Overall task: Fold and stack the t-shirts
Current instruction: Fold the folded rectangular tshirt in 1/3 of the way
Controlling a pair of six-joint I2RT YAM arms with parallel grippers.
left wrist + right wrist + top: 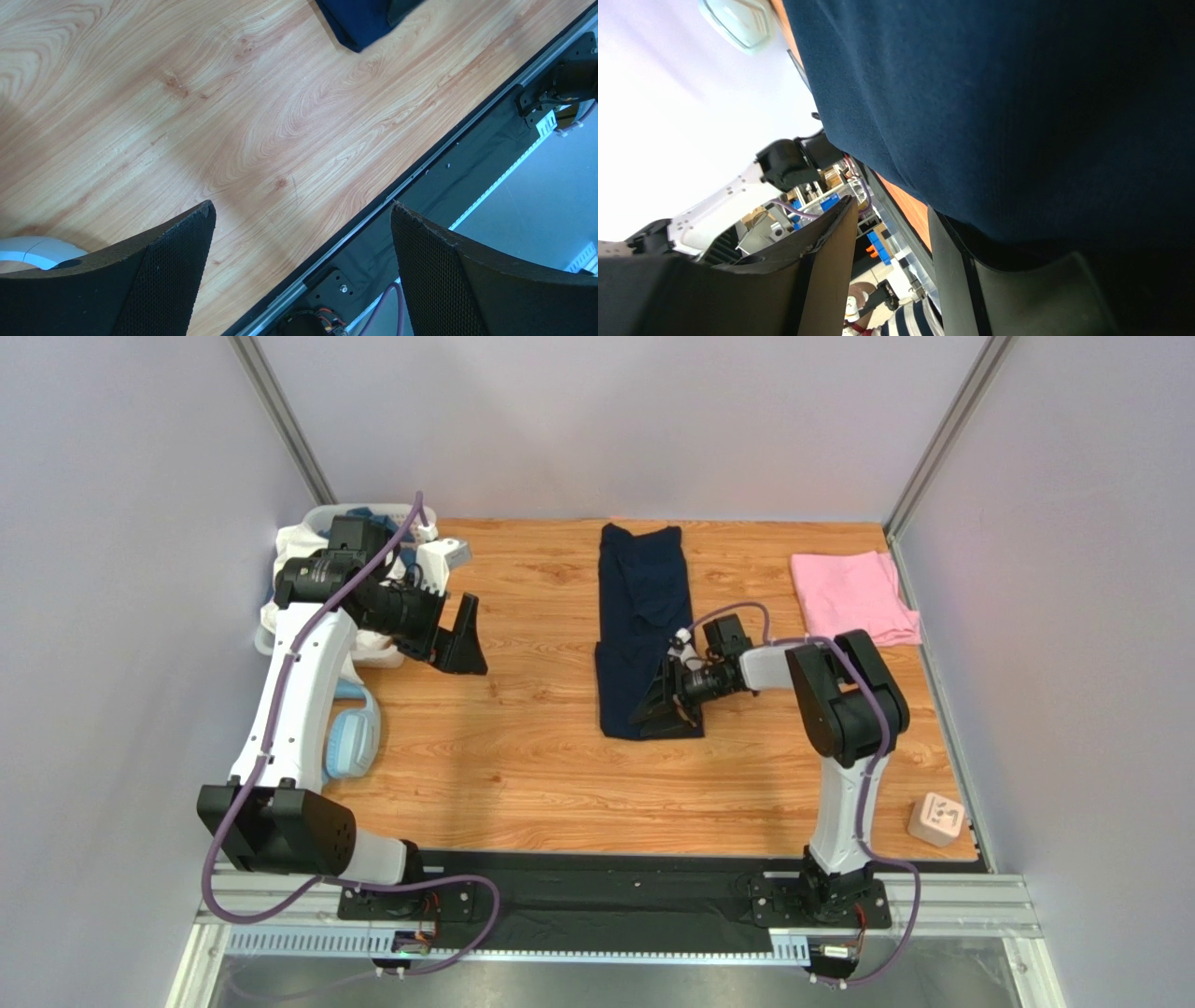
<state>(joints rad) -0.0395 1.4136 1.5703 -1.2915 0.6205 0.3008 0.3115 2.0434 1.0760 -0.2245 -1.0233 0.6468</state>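
Right tool [655, 704] sits at the near hem of the navy t-shirt [643, 623], jaws half apart. Right wrist view shows navy cloth lying over one finger [1011, 301]; pinched or not, can't tell. Left tool [302, 210] is released wide over the counter [210, 105]; its view catches only a navy corner. Pink t-shirt [852, 595] is folded at far right, seen in the top view only. Count: two t-shirts, two tools.

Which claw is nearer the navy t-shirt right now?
Right. The right claw is at the navy t-shirt's near end, against the cloth. The left claw hangs open above the wooden table, well off to the shirt's left.
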